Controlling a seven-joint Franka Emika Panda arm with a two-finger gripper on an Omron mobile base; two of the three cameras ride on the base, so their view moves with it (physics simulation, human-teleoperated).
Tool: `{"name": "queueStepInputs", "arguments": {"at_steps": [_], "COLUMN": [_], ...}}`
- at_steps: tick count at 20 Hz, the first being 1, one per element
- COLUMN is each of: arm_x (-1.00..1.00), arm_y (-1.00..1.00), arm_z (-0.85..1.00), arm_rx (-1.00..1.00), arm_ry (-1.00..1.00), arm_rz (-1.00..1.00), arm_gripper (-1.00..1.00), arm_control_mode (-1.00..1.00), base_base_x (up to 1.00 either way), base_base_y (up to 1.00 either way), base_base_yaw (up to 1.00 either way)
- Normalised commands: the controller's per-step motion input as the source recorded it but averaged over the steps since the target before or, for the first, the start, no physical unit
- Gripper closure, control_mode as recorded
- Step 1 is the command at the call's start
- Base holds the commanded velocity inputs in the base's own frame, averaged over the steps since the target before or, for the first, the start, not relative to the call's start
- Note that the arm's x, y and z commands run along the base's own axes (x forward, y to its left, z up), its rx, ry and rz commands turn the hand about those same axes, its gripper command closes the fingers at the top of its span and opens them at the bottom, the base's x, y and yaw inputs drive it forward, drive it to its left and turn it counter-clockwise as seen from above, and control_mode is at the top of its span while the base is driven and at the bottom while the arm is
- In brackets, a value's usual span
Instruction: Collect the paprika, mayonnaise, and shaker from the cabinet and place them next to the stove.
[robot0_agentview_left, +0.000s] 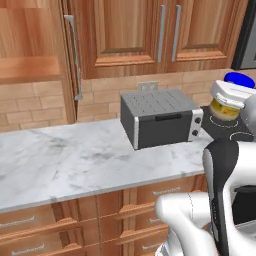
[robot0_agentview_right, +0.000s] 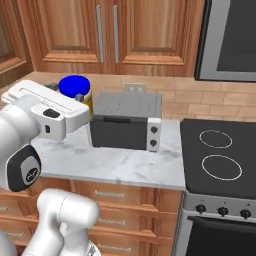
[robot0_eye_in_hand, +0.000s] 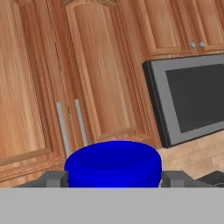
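Note:
My gripper (robot0_agentview_left: 231, 98) is shut on the mayonnaise (robot0_agentview_left: 226, 108), a squat yellowish jar with a blue lid (robot0_agentview_right: 75, 85), and holds it in the air. The jar hangs to the right of the grey toaster oven, in front of the counter, short of the stove (robot0_agentview_right: 220, 150). In the hand view the blue lid (robot0_eye_in_hand: 113, 164) sits between the two fingertips (robot0_eye_in_hand: 54, 178). The cabinet (robot0_agentview_left: 30, 70) stands open at the far left, its door edge and silver handle (robot0_agentview_left: 75, 57) facing me. The paprika and the shaker are out of view.
A grey toaster oven (robot0_agentview_left: 160, 117) sits on the marble counter (robot0_agentview_left: 65, 160) against the brick wall. A dark microwave (robot0_agentview_right: 230, 40) hangs above the cooktop. Closed wooden wall cabinets (robot0_agentview_right: 107, 30) run along the top, with drawers below the counter.

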Motion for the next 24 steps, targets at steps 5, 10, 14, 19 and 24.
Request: {"name": "queueStepInputs", "arguments": {"at_steps": [5, 10, 14, 19, 24], "arm_x": [0.0, 0.0, 0.0, 0.0, 0.0], "arm_y": [0.0, 0.0, 0.0, 0.0, 0.0], "arm_z": [0.0, 0.0, 0.0, 0.0, -0.09], "arm_rx": [0.0, 0.0, 0.0, 0.0, 0.0], "arm_ry": [0.0, 0.0, 0.0, 0.0, 0.0], "arm_rz": [0.0, 0.0, 0.0, 0.0, 0.03], "arm_gripper": [1.0, 1.0, 1.0, 1.0, 1.0], "arm_control_mode": [1.0, 1.0, 1.0, 1.0, -1.0], "base_base_x": [0.53, 0.42, 0.38, 0.39, 0.11], "base_base_y": [-0.63, -0.59, -0.55, -0.47, -0.19], "base_base_yaw": [0.01, 0.03, 0.04, 0.05, 0.08]}}
